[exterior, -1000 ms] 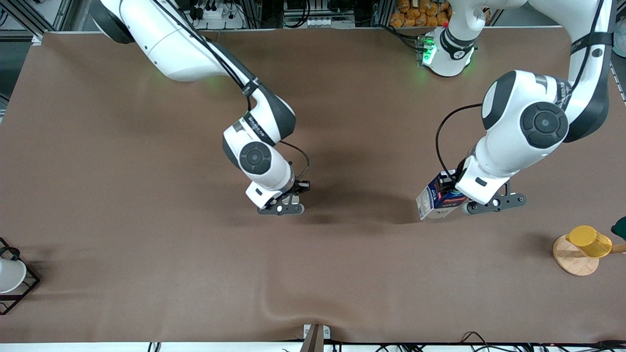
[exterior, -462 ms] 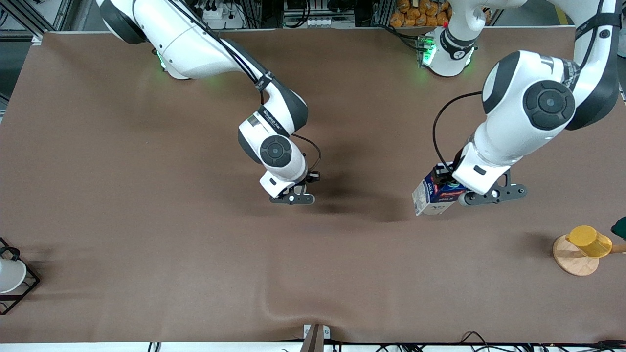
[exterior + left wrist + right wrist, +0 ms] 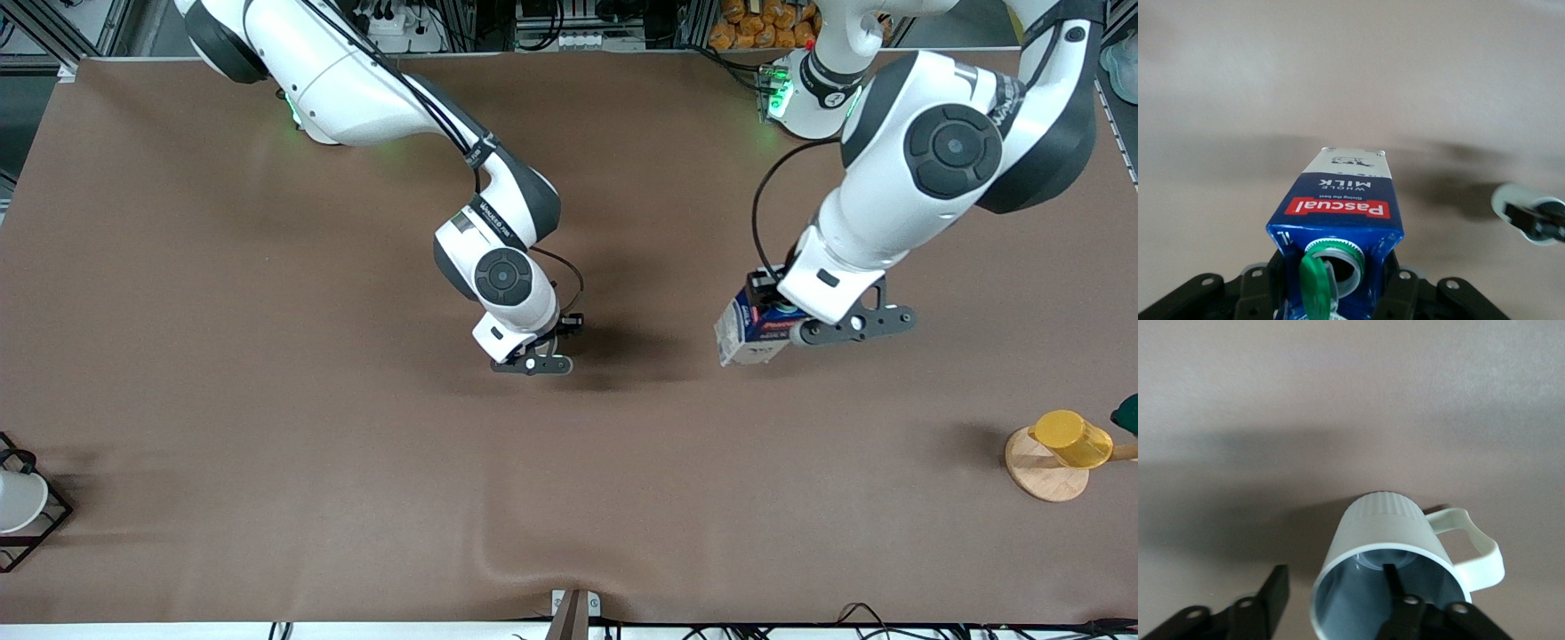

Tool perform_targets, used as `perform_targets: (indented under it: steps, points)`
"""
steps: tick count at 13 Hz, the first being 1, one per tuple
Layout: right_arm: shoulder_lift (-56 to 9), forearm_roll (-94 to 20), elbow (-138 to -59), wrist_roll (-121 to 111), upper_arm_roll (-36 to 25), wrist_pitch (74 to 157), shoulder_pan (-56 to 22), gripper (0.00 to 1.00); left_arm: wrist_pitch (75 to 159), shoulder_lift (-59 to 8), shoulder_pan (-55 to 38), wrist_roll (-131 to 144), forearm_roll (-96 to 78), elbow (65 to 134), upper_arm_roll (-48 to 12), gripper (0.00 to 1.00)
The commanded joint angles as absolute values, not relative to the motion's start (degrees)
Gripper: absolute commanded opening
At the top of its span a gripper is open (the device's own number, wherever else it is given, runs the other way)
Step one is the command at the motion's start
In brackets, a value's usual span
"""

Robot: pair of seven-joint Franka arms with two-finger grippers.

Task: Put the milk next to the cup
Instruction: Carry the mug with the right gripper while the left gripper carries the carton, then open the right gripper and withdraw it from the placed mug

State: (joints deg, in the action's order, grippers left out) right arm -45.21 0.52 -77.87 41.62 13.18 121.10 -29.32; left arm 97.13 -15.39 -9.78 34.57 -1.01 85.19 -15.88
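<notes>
My left gripper [image 3: 784, 317] is shut on the milk [image 3: 745, 335], a blue and white carton with a red band. It holds the milk over the cloth, apart from the cup toward the left arm's end. In the left wrist view the milk [image 3: 1338, 200] shows its green cap flipped open between my left gripper's [image 3: 1335, 290] jaws. The beige cup [image 3: 1385, 533] stands on the cloth. My right gripper [image 3: 1335, 593] is open with one finger inside the cup and one outside. In the front view my right gripper [image 3: 536, 353] hides the cup. The cup shows small in the left wrist view [image 3: 1513, 197].
A yellow cup [image 3: 1071, 437] hangs on a wooden stand with a round base near the left arm's end. A white cup in a black wire frame [image 3: 20, 502] stands at the right arm's end. The brown cloth has a ripple [image 3: 498, 562] near the front edge.
My left gripper has carried the milk toward the cup and the right arm's end. My right gripper shifted toward the left arm's end a second ago, and is still moving.
</notes>
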Motion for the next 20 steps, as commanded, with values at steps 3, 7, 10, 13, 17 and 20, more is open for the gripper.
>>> perform_targets:
  steps: [3,7,10,13,17,20]
  points:
    - [-38.69,0.97,-77.26,43.16,12.92,115.50,-29.18,1.00,93.52,-16.08,-10.63,37.69,-6.85,82.88,-18.27,0.55]
    - [-31.04,1.05,-77.52,38.27,13.18,107.60,-22.17,1.00,93.95,-19.68,-16.51,44.19,-6.86,80.25,-19.16,0.55]
    - [-26.91,1.76,-78.66,32.17,12.83,102.32,-16.29,1.00,95.35,-21.53,-20.65,46.93,-6.33,80.07,-18.81,0.55]
    - [-23.57,1.67,-80.32,24.12,13.01,98.54,-8.56,1.00,99.48,-23.55,-23.80,47.11,-4.50,80.07,-18.55,0.55]
    - [-13.91,1.06,-91.03,4.43,13.18,95.28,3.57,1.00,105.27,-27.41,-29.08,50.88,-1.85,80.07,-18.46,0.55]
    - [-5.14,0.62,-95.35,1.93,12.48,92.82,6.50,1.00,109.07,-30.58,-32.77,52.90,-1.24,79.72,-17.76,0.55]
